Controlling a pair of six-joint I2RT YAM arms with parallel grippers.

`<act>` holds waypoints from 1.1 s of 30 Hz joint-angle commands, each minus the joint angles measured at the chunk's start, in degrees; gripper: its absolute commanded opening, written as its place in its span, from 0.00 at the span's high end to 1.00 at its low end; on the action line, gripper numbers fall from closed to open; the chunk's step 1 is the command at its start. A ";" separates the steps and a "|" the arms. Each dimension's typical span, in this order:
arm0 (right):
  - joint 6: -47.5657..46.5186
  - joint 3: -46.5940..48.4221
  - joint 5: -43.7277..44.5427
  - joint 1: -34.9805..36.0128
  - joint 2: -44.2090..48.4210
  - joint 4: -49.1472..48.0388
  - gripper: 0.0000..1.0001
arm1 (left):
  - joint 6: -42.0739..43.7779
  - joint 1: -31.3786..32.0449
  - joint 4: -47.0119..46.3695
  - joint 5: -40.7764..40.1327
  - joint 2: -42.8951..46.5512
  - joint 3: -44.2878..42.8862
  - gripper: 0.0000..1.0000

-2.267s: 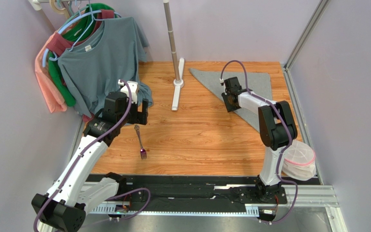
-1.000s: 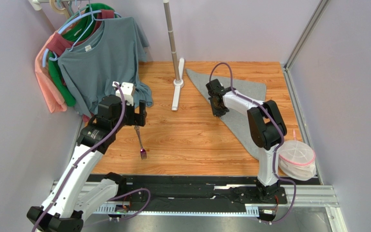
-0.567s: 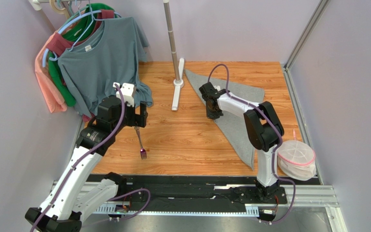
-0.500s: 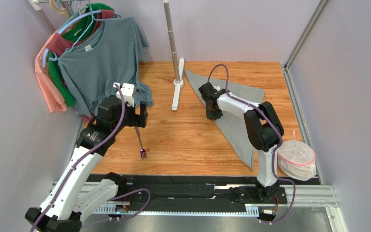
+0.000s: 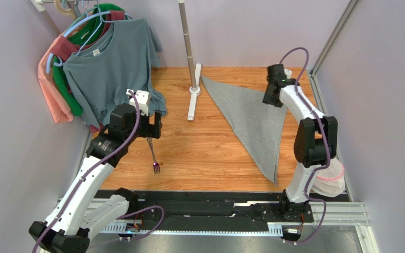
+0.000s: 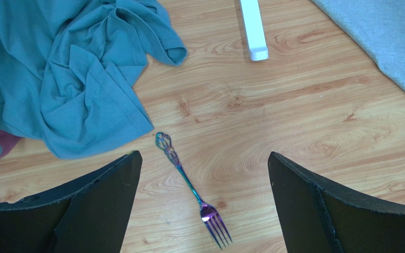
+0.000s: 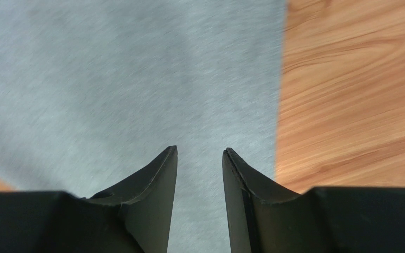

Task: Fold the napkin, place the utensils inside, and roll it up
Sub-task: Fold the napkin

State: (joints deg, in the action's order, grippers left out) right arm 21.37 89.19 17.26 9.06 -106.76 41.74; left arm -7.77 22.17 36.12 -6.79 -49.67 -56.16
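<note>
Your fingers [image 7: 159, 179] stand a little apart, with the grey napkin [image 7: 125, 79] showing through the gap. It spreads ahead and left of them; its straight edge runs just right, wooden counter [image 7: 352, 95] beyond.

The table [image 5: 210, 153] is bare between the fork [image 5: 152, 154] and the napkin [image 5: 252, 121]. The T-shirt [image 5: 109, 68] crowds the fork's handle end, and the white stand foot [image 5: 194, 100] lies just beyond

No readable text anywhere; the neck tag [image 5: 97, 51] on the T-shirt [image 5: 120, 68] seems too small.
</note>
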 commanded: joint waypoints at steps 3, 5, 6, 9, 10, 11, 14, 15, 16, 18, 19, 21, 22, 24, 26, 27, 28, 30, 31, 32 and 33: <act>-1.24 7.83 -0.03 -8.53 -8.80 -2.71 0.62 | 0.21 0.33 -1.49 -1.91 -1.04 -0.35 0.01; -1.59 9.86 -0.73 -11.69 -11.87 -2.71 0.63 | 0.21 0.33 -1.58 -1.91 -1.04 -0.35 0.01; -1.85 11.61 -0.99 -12.31 -12.94 -2.89 0.64 | 0.30 0.33 -1.75 -1.91 -1.04 -0.35 0.01; -1.94 15.03 -0.38 -14.07 -16.81 -2.89 0.66 | 0.30 0.33 -1.93 -1.91 -1.22 -0.26 0.01; -1.85 15.66 -0.29 -14.94 -17.86 -2.80 0.66 | 0.21 0.33 -1.93 -1.91 -1.31 -0.26 0.01; -1.59 16.28 -0.47 -15.30 -18.56 -2.80 0.66 | 0.30 0.33 -1.84 -1.91 -1.48 -0.35 0.01; -1.41 17.95 -1.69 -16.62 -20.76 -3.50 0.67 | 0.12 0.33 -1.93 -1.91 -1.57 -0.53 0.02; -1.50 18.21 -2.40 -16.88 -21.55 -4.37 0.67 | -0.05 0.24 -1.93 -1.74 -1.66 -0.70 0.02; -1.59 18.74 -3.97 -17.32 -21.82 -4.90 0.67 | -0.05 0.33 -1.93 -1.65 -1.66 -0.96 0.02; -1.59 19.18 -6.17 -17.76 -22.44 -6.31 0.67 | -0.32 0.33 -1.93 -1.48 -1.92 -1.49 0.02; -1.59 19.36 -8.01 -18.11 -22.79 -6.66 0.67 | -0.40 0.24 -1.93 -1.48 -2.01 -1.76 0.02; -1.33 19.36 -8.90 -18.29 -23.05 -7.80 0.67 | -0.49 0.33 -2.10 -1.82 -2.18 -1.93 0.02; -1.24 19.36 -9.78 -18.55 -23.49 -8.07 0.67 | -0.23 0.24 -2.19 -2.00 -2.19 -1.93 0.02; -0.97 20.15 -10.22 -18.73 -24.28 -8.16 0.67 | -0.14 0.24 -2.10 -2.70 -2.36 -1.93 0.02; -1.06 21.02 -10.49 -18.90 -25.60 -7.90 0.67 | -0.05 0.24 -2.02 -2.88 -2.54 -1.67 0.02; -1.06 21.55 -10.31 -18.99 -25.95 -7.72 0.68 | -0.05 0.24 -1.93 -2.88 -2.45 -1.58 0.02; -1.06 21.90 -10.66 -19.08 -26.30 -7.72 0.68 | -0.14 0.24 -1.93 -2.88 -2.54 -1.58 0.02; -1.06 22.78 -11.01 -19.25 -27.36 -7.72 0.70 | -0.05 0.24 -1.93 -2.79 -2.63 -1.58 0.02; -0.98 23.05 -11.02 -19.26 -27.80 -7.64 0.71 | -0.14 0.24 -1.93 -2.79 -2.71 -1.58 0.02; -0.89 23.40 -10.84 -19.26 -28.32 -7.55 0.72 | -0.14 0.24 -1.93 -2.79 -2.80 -1.58 0.02; -0.89 23.57 -10.49 -19.26 -28.50 -7.55 0.73 | -0.05 0.24 -1.93 -2.79 -2.80 -1.50 0.02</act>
State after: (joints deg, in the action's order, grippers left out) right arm 20.12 109.71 7.33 -9.82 -133.58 35.75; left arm -7.73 22.15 35.73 -9.13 -52.38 -56.18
